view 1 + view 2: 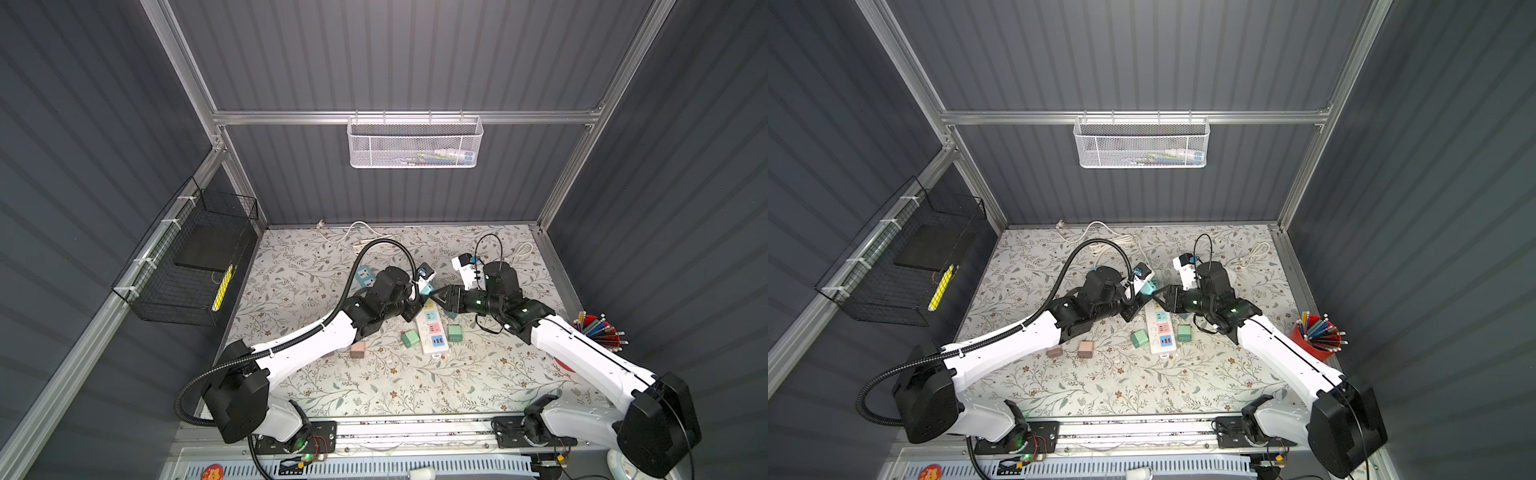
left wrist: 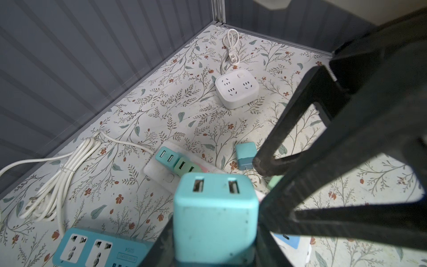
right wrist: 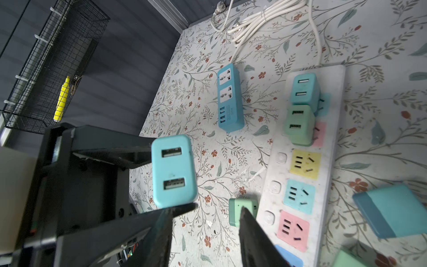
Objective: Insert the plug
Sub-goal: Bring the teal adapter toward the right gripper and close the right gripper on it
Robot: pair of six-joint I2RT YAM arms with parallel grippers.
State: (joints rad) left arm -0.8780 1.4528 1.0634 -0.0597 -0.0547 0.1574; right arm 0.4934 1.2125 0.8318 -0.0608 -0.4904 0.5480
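teal plug [image 3: 173,171] is up off the tabletop [image 1: 374,386], pinched between the left fingers [image 3: 120,159]. they are closed tight on its two narrow ends, as best i can read it. usb-port face is toward the right wrist camera. prongs are on the hidden side, not seen. in both top views the plug hangs near the far end of the white power strip [image 1: 432,328], not seated in any socket.

right fingers [image 3: 254,235] are partly spread with nothing between them. one tip is just beside the plug's lower edge. touching or not, cannot tell.

on the strip, a teal charger [image 3: 303,89] and a green charger [image 3: 299,124] are already seated at the far end. yellow, blue and pink sockets show bare.

handling, my read:
- small hard plastic block, light, no give, with smooth rounded corners.
- a pinch on the narrow ends may let it swivel under a push. a hold across the broad flat sides, mid-body, with the prong face left clear, looks surer.
- seating will want a firm, straight press.
- the strip looks light and could slide on the tabletop, so it may need steadying.
- the prongs are likely thin and would bend if driven in crooked.
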